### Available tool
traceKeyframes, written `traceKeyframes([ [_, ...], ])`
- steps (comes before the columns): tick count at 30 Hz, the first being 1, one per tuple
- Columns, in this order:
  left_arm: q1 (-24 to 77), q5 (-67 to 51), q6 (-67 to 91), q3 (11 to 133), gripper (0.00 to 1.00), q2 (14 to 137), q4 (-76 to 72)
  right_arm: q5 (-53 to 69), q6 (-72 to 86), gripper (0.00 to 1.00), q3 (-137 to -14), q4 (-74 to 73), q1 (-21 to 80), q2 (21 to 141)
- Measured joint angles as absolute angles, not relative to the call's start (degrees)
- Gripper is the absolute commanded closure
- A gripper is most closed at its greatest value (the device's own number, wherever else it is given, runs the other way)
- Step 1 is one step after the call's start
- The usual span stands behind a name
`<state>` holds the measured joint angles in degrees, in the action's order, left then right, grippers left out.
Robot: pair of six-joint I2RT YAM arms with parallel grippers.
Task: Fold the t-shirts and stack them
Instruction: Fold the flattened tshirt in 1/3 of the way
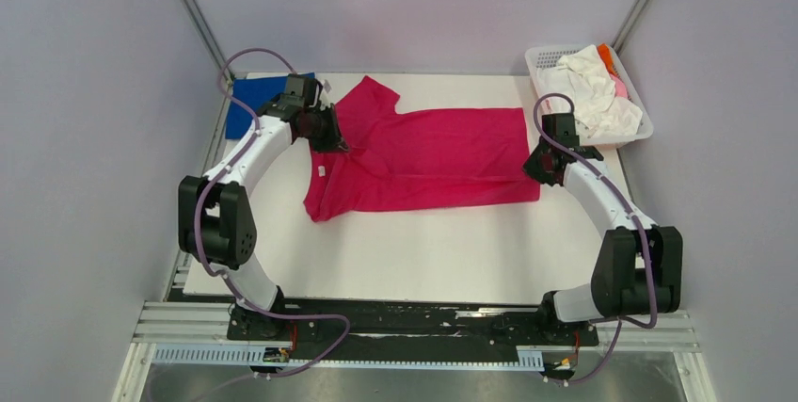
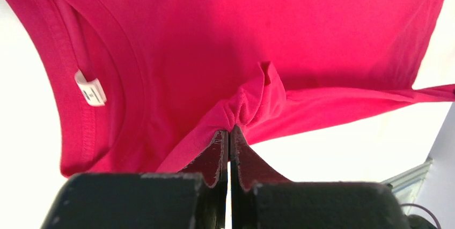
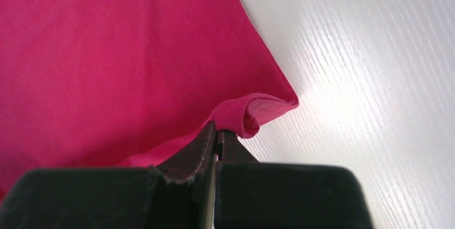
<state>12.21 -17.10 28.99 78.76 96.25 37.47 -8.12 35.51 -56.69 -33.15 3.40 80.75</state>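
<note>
A magenta-red t-shirt [image 1: 423, 157] lies spread across the white table, neck to the left, its white neck label [image 2: 91, 90] showing. My left gripper [image 1: 331, 138] is shut on a bunched fold of the magenta-red t-shirt [image 2: 252, 105] near the shoulder. My right gripper [image 1: 538, 165] is shut on a curled hem corner of the same shirt [image 3: 252, 112] at its right end. A royal-blue t-shirt [image 1: 249, 101] lies folded at the far left, partly behind the left arm. White, pink and orange t-shirts [image 1: 595, 91] are piled in the basket.
A white plastic lattice basket [image 1: 546, 56] stands at the far right corner of the table. The white table board [image 1: 423, 251] ends close to the grey side walls. The arm bases sit on the rail at the near edge.
</note>
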Motion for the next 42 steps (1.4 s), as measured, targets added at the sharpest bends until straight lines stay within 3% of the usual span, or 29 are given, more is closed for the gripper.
traceKeyframes([
  [7, 11.4, -16.1, 26.7, 84.8, 0.95, 101.6, 37.4, -8.8, 34.5, 1.0, -60.1, -31.3, 3.0, 85.6],
  [11, 11.3, -15.8, 25.4, 89.5, 0.86, 107.7, 37.5, -9.0, 33.9, 0.96, -62.7, -30.0, 3.0, 90.8],
  [13, 11.3, -15.2, 24.8, 91.8, 0.73, 111.2, 37.4, -9.2, 33.6, 0.91, -64.7, -29.5, 2.9, 93.9],
  [14, 11.2, -14.5, 24.4, 93.4, 0.5, 113.4, 37.4, -9.6, 33.4, 0.82, -66.1, -29.3, 2.8, 95.8],
  [15, 11.1, -13.9, 24.0, 95.0, 0.39, 115.5, 37.7, -9.8, 33.3, 0.68, -67.0, -29.0, 2.8, 97.2],
  [16, 11.1, -13.1, 23.5, 97.3, 0.21, 117.7, 38.3, -10.1, 33.1, 0.52, -68.1, -29.0, 2.8, 98.7],
  [18, 11.0, -11.4, 22.9, 102.7, 0.03, 122.3, 39.3, -10.4, 33.1, 0.39, -69.7, -28.9, 2.7, 100.5],
  [20, 10.9, -10.8, 22.2, 107.7, 0.01, 125.7, 40.0, -10.0, 32.8, 0.3, -70.6, -28.8, 2.7, 101.1],
  [23, 10.8, -10.9, 21.6, 109.2, 0.0, 125.7, 40.0, -8.9, 32.5, 0.05, -70.7, -28.8, 2.7, 100.3],
  [24, 10.8, -11.0, 21.5, 108.7, 0.0, 124.9, 39.7, -8.4, 32.5, 0.01, -70.5, -28.7, 2.8, 99.8],
  [35, 13.9, -11.1, 25.4, 71.8, 0.0, 95.7, 30.2, 3.0, 31.5, 0.0, -58.3, -24.5, 5.5, 88.2],
  [42, 14.6, -13.0, 29.0, 63.0, 0.0, 98.6, 25.2, 6.7, 31.4, 0.0, -56.5, -20.6, 5.4, 92.0],
])
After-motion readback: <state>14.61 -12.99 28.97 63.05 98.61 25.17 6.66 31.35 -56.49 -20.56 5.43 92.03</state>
